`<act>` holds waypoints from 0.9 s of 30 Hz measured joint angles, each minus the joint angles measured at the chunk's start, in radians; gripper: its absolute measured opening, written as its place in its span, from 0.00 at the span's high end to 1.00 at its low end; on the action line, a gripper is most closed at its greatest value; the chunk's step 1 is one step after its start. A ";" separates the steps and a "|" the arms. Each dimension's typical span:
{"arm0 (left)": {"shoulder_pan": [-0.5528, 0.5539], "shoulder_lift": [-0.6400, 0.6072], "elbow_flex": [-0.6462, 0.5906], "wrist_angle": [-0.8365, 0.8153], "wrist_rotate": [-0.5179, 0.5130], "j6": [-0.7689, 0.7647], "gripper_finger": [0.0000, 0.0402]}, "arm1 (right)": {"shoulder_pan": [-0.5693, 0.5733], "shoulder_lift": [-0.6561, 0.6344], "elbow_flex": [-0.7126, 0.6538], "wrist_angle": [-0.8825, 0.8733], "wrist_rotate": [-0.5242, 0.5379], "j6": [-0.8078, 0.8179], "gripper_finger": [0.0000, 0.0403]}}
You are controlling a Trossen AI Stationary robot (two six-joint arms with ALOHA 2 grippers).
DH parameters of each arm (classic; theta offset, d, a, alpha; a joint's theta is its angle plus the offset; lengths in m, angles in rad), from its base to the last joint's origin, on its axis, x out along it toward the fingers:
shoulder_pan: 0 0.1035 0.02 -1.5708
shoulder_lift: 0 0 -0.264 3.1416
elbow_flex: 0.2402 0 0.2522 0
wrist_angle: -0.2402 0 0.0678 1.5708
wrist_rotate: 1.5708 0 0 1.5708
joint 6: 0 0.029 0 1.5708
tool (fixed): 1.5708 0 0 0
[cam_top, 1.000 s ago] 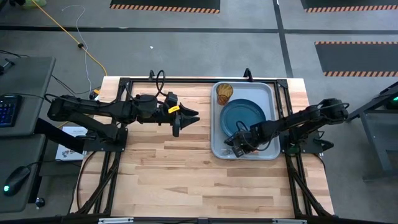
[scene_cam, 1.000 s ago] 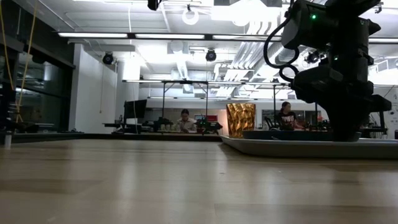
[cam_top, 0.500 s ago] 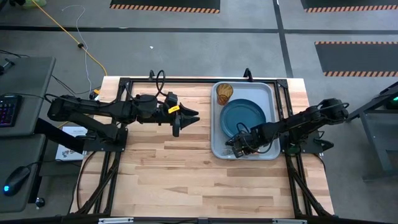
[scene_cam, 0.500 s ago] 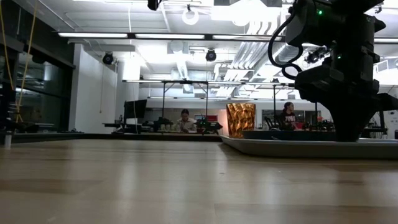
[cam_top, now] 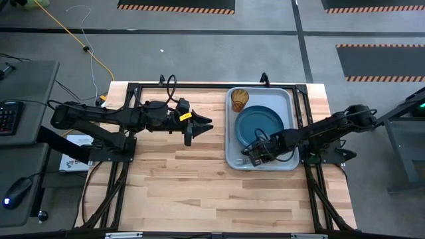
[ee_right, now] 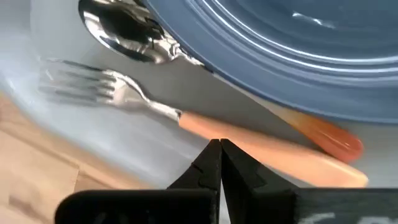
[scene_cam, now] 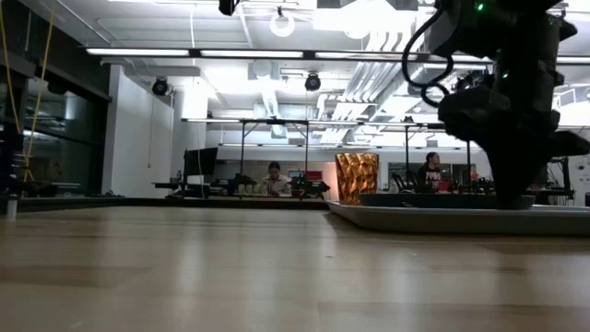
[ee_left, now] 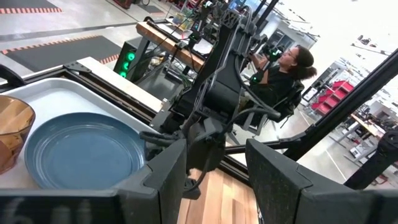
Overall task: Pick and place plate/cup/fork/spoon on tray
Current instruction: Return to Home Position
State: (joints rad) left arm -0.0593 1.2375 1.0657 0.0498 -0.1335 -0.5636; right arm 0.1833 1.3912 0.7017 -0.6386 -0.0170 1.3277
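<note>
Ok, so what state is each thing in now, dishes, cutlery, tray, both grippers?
tray: flat on the table, loaded.
plate: flat on the tray, empty.
cup: upright on the tray, beside the plate.
spoon: lying on the tray, handle partly hidden by the plate.
fork: lying on the tray beside the spoon.
right gripper: jaws shut, empty, above the fork.
left gripper: jaws open, empty, over the table, off the tray.

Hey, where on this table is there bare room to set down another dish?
In the high view, the table's lower half, below both arms, is bare wood; so is the strip between the left gripper and the tray. The tray is crowded: cup, plate, then fork and spoon under the right gripper.
</note>
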 joint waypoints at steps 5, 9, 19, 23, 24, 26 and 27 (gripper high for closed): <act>0.000 0.000 0.000 0.000 -0.001 0.008 0.61 | 0.001 -0.084 0.000 -0.028 0.011 -0.043 1.00; 0.000 -0.001 0.000 0.000 -0.001 0.018 0.61 | 0.015 -0.205 0.000 -0.022 0.005 -0.191 1.00; 0.000 -0.102 0.004 -0.015 0.000 0.081 0.61 | 0.130 -0.606 -0.088 0.163 0.231 -0.449 1.00; 0.000 -0.159 0.003 -0.044 -0.056 0.185 0.62 | 0.123 -0.753 -0.214 0.490 0.250 -0.547 1.00; 0.000 -0.175 0.003 -0.061 -0.076 0.216 0.63 | 0.115 -0.781 -0.240 0.562 0.250 -0.566 1.00; 0.000 -0.195 0.003 -0.081 -0.109 0.259 0.67 | 0.097 -0.823 -0.279 0.646 0.249 -0.594 1.00; 0.003 -0.209 -0.007 -0.105 -0.113 0.269 0.70 | 0.087 -0.839 -0.286 0.671 0.249 -0.610 1.00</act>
State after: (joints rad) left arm -0.0560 1.0283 1.0588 -0.0551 -0.2461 -0.2948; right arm 0.2705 0.5525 0.4156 0.0322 0.2323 0.7180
